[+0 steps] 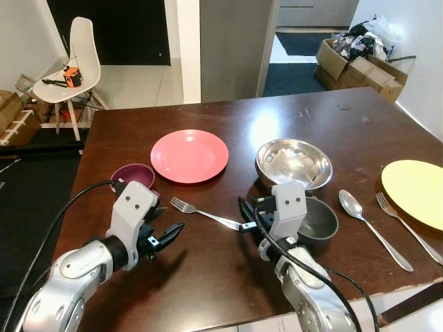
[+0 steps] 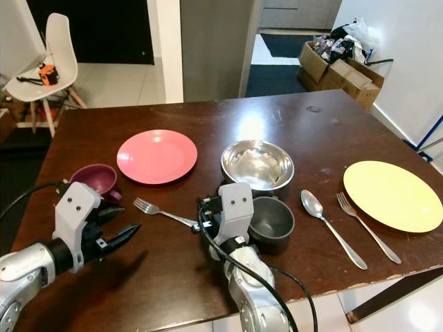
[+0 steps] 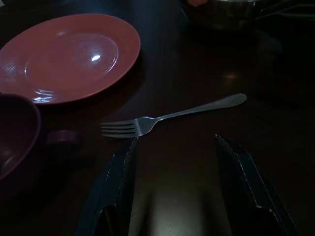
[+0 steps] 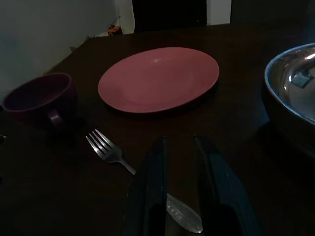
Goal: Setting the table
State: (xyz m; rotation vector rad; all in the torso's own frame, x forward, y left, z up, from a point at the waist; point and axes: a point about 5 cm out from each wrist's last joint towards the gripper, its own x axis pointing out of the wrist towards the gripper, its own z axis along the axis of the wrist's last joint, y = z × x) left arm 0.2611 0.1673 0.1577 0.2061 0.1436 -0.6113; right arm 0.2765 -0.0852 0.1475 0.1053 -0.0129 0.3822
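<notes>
A silver fork [image 1: 201, 213] lies flat on the dark wooden table [image 1: 221, 277], in front of a pink plate [image 1: 189, 155] and beside a purple cup [image 1: 133, 175]. My right gripper [image 1: 246, 216] hovers low over the fork's handle end. Its fingers stand narrowly apart, and the handle [image 4: 184, 219] passes under one finger without being clamped. My left gripper [image 1: 165, 225] is open just in front of the tines [image 3: 120, 129], holding nothing. Right of my right gripper stands a dark grey bowl [image 1: 318, 220], with a steel bowl [image 1: 293, 162] behind it.
A spoon [image 1: 367, 225], a second fork [image 1: 408, 225] and a yellow plate [image 1: 415, 190] lie at the table's right. Beyond the table are a white chair [image 1: 69, 69] at the far left and cardboard boxes [image 1: 353, 59] at the far right.
</notes>
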